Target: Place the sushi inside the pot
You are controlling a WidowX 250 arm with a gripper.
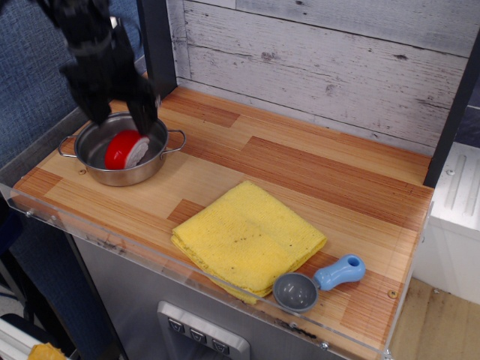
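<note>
The sushi (124, 148), red top on a white base, lies tilted on its side inside the shiny steel pot (154, 169) at the left of the wooden counter. My gripper (120, 118) is black and blurred, raised just above the pot's back rim. Its jaws stand apart and hold nothing. It is clear of the sushi.
A folded yellow cloth (247, 238) lies at the front middle. A small grey scoop with a blue handle (315, 283) lies at the front right edge. A dark post (156, 45) stands behind the pot. A plank wall (322, 60) runs along the back.
</note>
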